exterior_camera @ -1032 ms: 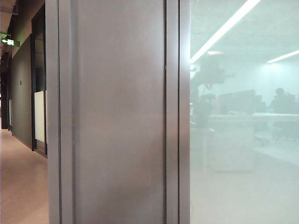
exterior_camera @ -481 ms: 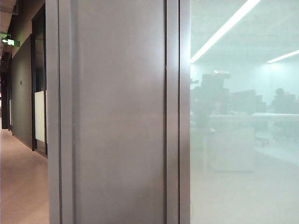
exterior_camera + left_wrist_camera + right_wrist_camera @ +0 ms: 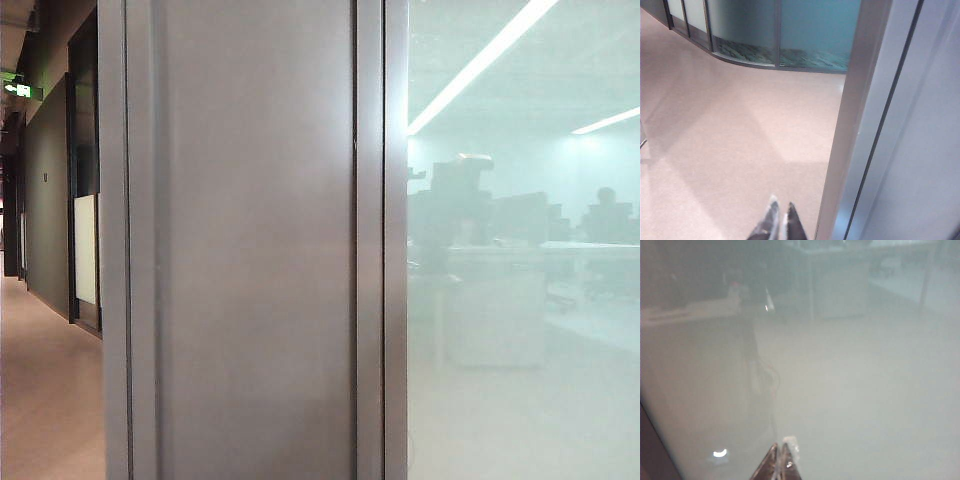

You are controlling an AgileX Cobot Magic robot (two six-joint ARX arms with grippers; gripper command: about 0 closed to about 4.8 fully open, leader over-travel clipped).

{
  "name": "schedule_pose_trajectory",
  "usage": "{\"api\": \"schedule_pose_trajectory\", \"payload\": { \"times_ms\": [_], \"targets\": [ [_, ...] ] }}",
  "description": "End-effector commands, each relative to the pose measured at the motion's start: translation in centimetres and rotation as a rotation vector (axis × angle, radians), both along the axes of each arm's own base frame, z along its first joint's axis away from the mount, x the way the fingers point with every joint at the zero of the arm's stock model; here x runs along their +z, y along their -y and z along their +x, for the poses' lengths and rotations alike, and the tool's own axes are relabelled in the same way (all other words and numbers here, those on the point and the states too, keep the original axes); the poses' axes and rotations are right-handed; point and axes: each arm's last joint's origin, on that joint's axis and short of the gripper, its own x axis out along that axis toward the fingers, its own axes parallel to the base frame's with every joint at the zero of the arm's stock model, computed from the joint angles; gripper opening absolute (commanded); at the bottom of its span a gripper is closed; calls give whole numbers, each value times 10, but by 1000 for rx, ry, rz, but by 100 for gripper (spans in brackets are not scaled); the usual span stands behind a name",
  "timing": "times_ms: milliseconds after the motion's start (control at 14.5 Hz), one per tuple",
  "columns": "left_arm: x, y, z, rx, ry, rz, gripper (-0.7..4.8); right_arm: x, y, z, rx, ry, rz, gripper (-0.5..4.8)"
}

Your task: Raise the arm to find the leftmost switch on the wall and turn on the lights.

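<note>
Corridor with metal pillar (image 3: pixel 250 250) and frosted glass (image 3: pixel 520 350); no switch in view, lights task not done. Arm (image 3: pixel 450 205) reflected hazily in glass. Left gripper (image 3: pixel 780 223) pressed together over floor (image 3: pixel 715 140); right gripper (image 3: pixel 779 459) pressed together near glass.

- 1 arm (image 3: pixel 452 205), a hazy silhouette in the frosted glass.
- 2 grippers: left gripper (image 3: pixel 780 220) over floor (image 3: pixel 730 140), right gripper (image 3: pixel 780 456) at glass; both tips together.
- 2 ceiling lights (image 3: pixel 480 62).
- 1 metal pillar (image 3: pixel 255 250).
- 1 exit sign (image 3: pixel 20 90).
- 1 seated person (image 3: pixel 606 215).
</note>
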Motion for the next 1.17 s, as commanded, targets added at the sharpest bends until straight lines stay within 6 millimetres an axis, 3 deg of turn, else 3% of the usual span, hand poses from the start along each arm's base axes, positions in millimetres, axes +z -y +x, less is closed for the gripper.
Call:
{"api": "schedule_pose_trajectory", "payload": {
  "times_ms": [69, 1169],
  "targets": [
    [2, 0, 0, 0, 16, 4, 22, 5, 0, 0, 0, 49, 1, 0],
    [2, 0, 0, 0, 16, 4, 22, 5, -1, 0, 14, 46, 20, 0]
  ]
}}
